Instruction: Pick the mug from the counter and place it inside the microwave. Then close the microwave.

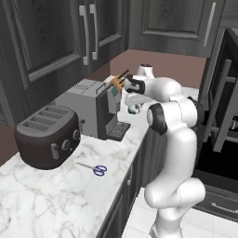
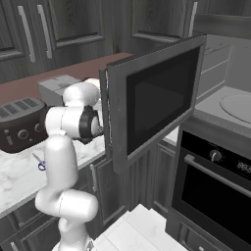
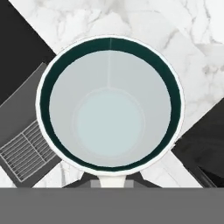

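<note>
Jaws pinched the mug [image 3: 110, 105] by its handle, over the counter [image 3: 144, 22]; judged: lift straight, keep it upright.

toaster [image 1: 46, 137], coffee machine [image 1: 95, 109] and blue scissors [image 1: 95, 169] near together.

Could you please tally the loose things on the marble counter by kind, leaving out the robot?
Dark four-slot toaster: 1
Grey boxy coffee machine: 1
Blue-handled scissors: 1
Pale grey-white mug with teal rim: 1
Orange knife block with knives: 1
Total: 5
</note>
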Tool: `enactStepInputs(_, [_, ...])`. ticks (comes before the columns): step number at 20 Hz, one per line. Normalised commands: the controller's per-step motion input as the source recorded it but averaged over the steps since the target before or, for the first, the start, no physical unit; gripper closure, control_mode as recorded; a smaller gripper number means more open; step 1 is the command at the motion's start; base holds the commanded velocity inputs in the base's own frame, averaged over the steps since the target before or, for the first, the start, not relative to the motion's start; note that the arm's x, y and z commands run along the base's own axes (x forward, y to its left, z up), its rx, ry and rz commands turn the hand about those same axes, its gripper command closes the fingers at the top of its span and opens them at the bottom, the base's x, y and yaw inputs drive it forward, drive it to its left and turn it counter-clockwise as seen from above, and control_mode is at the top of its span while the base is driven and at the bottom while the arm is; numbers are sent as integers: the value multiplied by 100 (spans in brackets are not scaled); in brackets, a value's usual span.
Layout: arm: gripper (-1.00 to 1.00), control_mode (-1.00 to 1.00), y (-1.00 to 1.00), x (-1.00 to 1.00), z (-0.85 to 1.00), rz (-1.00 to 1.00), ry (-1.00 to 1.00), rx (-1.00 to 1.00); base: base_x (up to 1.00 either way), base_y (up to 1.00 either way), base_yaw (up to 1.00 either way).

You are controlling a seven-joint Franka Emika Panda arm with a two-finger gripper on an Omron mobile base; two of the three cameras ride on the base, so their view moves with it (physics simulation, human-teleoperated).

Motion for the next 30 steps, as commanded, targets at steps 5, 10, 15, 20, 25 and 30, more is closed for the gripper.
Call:
enactStepInputs(5, [100,-100,25,-82,33,-11,0,-5,0,0,0])
enactStepInputs(10, [100,-100,26,-86,30,-8,-3,-5,0,0,0])
enactStepInputs(15, [100,-100,4,-72,26,-7,-3,-1,0,0,0])
enactStepInputs(20, [100,-100,0,-51,23,-12,0,0,0,0,0])
enactStepInputs(25, [100,-100,0,-56,35,-16,0,0,0,0,0])
enactStepInputs(30, [100,-100,0,-65,16,-10,-1,0,0,0,0])
